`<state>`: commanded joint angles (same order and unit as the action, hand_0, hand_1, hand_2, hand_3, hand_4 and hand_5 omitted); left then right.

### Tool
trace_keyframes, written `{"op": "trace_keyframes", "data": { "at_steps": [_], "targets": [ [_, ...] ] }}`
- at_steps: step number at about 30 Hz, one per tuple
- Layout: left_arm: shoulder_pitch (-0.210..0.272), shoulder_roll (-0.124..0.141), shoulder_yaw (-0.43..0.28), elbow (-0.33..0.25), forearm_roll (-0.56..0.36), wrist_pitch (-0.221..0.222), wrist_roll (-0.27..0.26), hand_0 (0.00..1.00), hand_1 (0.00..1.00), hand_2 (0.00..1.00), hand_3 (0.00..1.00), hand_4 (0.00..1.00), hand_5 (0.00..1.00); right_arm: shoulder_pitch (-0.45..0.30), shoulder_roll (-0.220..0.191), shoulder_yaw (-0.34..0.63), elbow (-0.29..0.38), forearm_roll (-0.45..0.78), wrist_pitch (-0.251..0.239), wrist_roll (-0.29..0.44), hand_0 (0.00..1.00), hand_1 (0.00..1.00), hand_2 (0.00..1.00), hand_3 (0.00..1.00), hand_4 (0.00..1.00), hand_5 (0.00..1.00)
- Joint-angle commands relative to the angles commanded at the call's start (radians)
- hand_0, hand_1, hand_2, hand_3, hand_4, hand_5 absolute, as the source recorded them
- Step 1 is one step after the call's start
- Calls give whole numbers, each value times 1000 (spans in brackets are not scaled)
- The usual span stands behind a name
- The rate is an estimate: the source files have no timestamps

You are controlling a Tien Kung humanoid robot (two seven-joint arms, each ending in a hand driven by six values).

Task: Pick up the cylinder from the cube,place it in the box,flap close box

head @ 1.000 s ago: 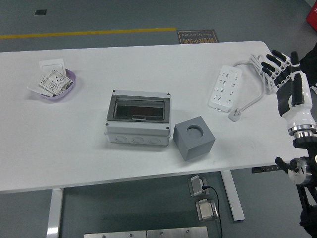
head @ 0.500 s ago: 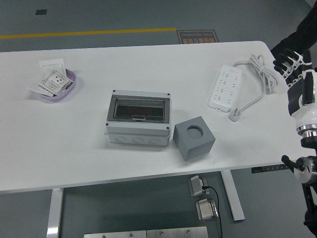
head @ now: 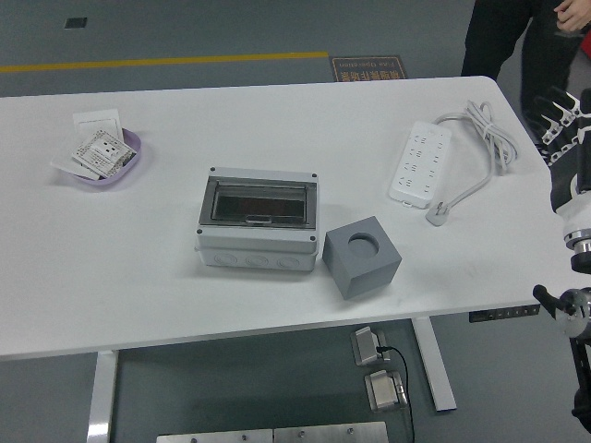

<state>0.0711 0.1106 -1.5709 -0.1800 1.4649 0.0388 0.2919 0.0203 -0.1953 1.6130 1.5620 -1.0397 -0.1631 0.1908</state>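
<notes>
A grey cube [head: 361,258] stands on the white table [head: 138,268] just right of the box. Its top has a round recess [head: 367,245] with a paler disc in it; I cannot tell whether that is the cylinder. The box [head: 257,220] is a grey-white enclosure near the table's middle, and its dark tinted flap lies down flat. My right hand [head: 561,115] hangs off the table's right edge, far from the cube, with its fingers spread and holding nothing. My left arm is out of the picture.
A white power strip [head: 420,163] with a coiled cable [head: 488,134] lies at the right. A purple dish [head: 106,157] with cards sits at the far left. A person in dark clothes [head: 503,37] stands at the table's top right corner.
My right hand has drawn back to the right, off the table toward the picture's edge. A person has come into view at the top right.
</notes>
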Motion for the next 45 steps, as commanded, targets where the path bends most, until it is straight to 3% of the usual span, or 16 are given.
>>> {"op": "trace_keyframes", "data": {
  "at_steps": [3,4,9,10,15,16,21,22,27,28,33,34,45],
  "targets": [
    [-2,5,3,0,-2,-1,-1,627,663,578,597,679,434,1,-1,0,-2,0,0,-1,786,671,714,820,938,851],
    [-3,7,4,0,-2,-1,-1,629,658,544,598,682,437,2,-1,0,-3,0,0,-2,784,680,718,759,940,862],
    [-6,12,6,0,-1,-2,1,629,658,544,598,682,437,3,-3,2,-3,0,-1,-4,784,680,718,759,940,862],
    [-6,13,7,0,0,-2,2,630,669,654,604,687,442,3,-4,2,-3,-1,-1,-5,787,678,719,764,926,853],
    [-6,14,8,0,0,-2,2,630,669,654,604,687,442,1,-3,5,-2,-3,-2,-7,787,678,719,764,926,853],
    [-5,14,8,0,-1,-2,2,631,662,540,606,687,444,0,-3,7,-1,-4,-2,-7,788,671,716,757,909,837],
    [0,10,10,0,-8,0,3,631,662,540,606,687,444,-9,2,18,0,-4,-2,-7,788,671,716,757,909,837],
    [1,8,10,0,-10,2,3,633,670,639,607,689,445,-12,3,22,0,-4,-3,-6,786,668,715,752,904,832],
    [5,-1,5,0,-8,3,7,633,670,639,607,689,445,-14,4,28,0,-4,-4,-8,786,668,715,752,904,832],
    [6,-2,3,0,-8,3,9,633,666,515,606,689,446,-12,3,27,0,-5,-4,-9,785,668,715,748,902,830],
    [8,-4,-9,0,3,6,11,633,666,515,606,689,446,-9,-1,24,0,-5,-5,-13,785,668,715,748,902,830],
    [8,-4,-10,0,4,7,10,634,667,614,607,690,447,-9,-1,23,-1,-5,-6,-13,786,668,713,745,901,828],
    [6,-2,-12,0,5,9,14,634,668,582,608,690,447,-2,4,19,-2,-13,-7,-15,786,667,712,746,901,828]
  ]
}}
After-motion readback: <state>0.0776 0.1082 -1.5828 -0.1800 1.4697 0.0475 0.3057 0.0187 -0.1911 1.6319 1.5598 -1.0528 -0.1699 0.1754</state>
